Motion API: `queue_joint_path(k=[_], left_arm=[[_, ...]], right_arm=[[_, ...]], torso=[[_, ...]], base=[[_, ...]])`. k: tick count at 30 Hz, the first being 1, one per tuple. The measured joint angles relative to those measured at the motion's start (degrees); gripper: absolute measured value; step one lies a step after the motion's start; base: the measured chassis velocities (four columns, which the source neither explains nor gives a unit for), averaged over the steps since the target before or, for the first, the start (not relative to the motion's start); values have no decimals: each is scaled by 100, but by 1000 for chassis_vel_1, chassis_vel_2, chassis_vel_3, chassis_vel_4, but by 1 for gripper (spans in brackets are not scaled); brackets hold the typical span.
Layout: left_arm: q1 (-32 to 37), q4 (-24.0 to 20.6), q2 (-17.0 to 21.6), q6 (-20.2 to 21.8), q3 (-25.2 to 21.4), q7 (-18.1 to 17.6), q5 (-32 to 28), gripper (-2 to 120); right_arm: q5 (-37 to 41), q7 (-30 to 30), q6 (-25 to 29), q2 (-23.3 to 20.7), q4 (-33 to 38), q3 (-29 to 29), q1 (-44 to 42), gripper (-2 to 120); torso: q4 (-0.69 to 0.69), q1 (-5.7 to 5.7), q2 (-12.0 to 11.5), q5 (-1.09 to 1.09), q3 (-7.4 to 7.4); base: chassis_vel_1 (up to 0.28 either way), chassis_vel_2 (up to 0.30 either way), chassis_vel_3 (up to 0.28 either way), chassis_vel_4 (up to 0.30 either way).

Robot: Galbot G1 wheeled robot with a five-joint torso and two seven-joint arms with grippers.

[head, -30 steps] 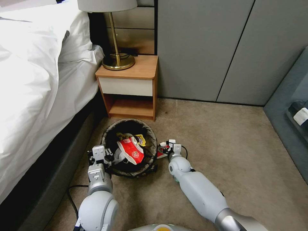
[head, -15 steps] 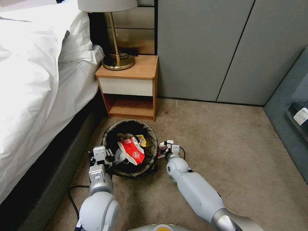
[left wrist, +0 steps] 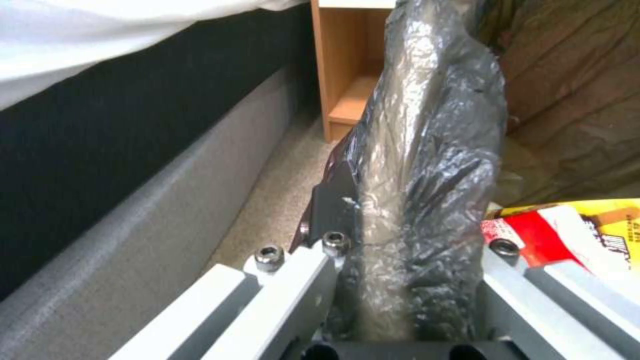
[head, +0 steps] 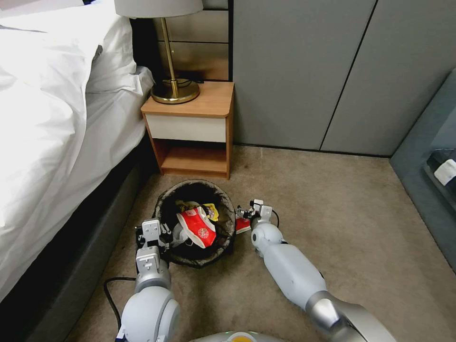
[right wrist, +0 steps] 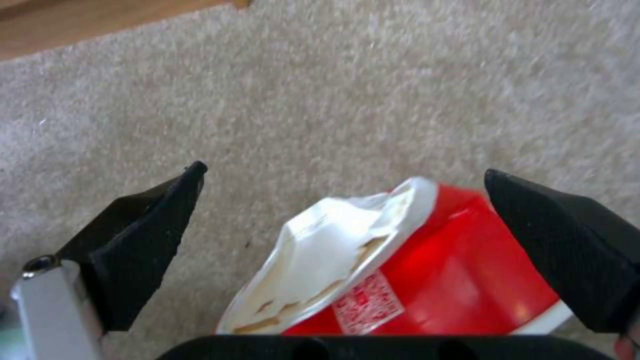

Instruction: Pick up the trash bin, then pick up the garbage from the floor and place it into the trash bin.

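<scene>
Left gripper (head: 153,231) is clamped on the near-left rim of the trash bin (head: 166,209), bag-lined wall pinched between its 2 fingers (left wrist: 293,280). Trash bin stands on the carpet (head: 332,213) in front of the nightstand (head: 192,126), beside the bed (head: 47,142). Inside it: 1 red-and-white wrapper (head: 195,228) and 1 yellow wrapper (head: 211,211), with white scraps beneath. Right gripper (right wrist: 373,235) sits low at the bin's right side, jaws spread wide around 1 crushed red-and-white piece of garbage (right wrist: 427,270) lying on the carpet.
</scene>
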Motion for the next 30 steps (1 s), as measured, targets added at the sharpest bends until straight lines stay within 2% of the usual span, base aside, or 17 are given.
queue_joint_path(k=[6, 9, 10, 13, 18, 21, 22, 25, 26, 27, 29, 30], left_arm=[[14, -8, -5, -3, -14, 2, 1, 0], [22, -38, 0, -6, -34, -3, 0, 0], [22, -38, 0, -6, -34, -3, 0, 0], [6, -53, -2, -6, -42, -13, -13, 0], [7, -61, -2, -6, -42, -16, -19, 0], [25, -61, -2, -11, -43, -19, -19, 0], [25, -61, -2, -11, -43, -19, -19, 0], [22, -71, -2, -11, -37, -20, -21, 0], [22, -71, -2, -11, -37, -20, -21, 0], [14, -71, 8, -11, -38, -21, -26, 0], [10, -71, 12, -11, -37, -21, -27, 0], [9, -71, 12, -11, -34, -22, -27, 0]], right_arm=[[-94, -42, -15, 138, -255, 158, 31, 98], [-204, -42, 6, 144, -288, 269, -45, 86], [-204, -42, 6, 144, -288, 269, -45, 86], [-334, -55, 72, 143, -353, 394, -158, 69], [-464, -184, 222, 140, -480, 485, -171, 58], [-541, -254, 291, 139, -575, 524, -152, 43], [-541, -254, 291, 139, -575, 524, -152, 43], [-571, -255, 313, 139, -587, 536, -149, 30], [-571, -255, 313, 139, -587, 536, -149, 30], [-592, -255, 333, 138, -587, 567, -149, 23], [-598, -255, 348, 137, -590, 577, -148, 20], [-602, -255, 356, 136, -595, 579, -147, 14]], torso=[[0, 0, 0, 0, 0], [-1, 0, 0, 0, 0], [-1, 0, 0, 0, 0], [-1, 0, 0, 0, 0], [-1, 0, 0, 0, 0], [0, 0, 0, 0, 0], [0, 0, 0, 0, 0], [0, 0, 0, 0, 0], [0, 0, 0, 0, 0], [0, 0, 0, 0, 0], [-1, 0, 0, 0, 0], [-1, 0, 0, 0, 0]], base=[[0, 0, 0, 0], [0, 0, 0, 0], [0, 0, 0, 0], [0, 0, 0, 0], [0, 0, 0, 0], [0, 0, 0, 0], [0, 0, 0, 0], [0, 0, 0, 0], [0, 0, 0, 0], [0, 0, 0, 0], [0, 0, 0, 0], [0, 0, 0, 0]])
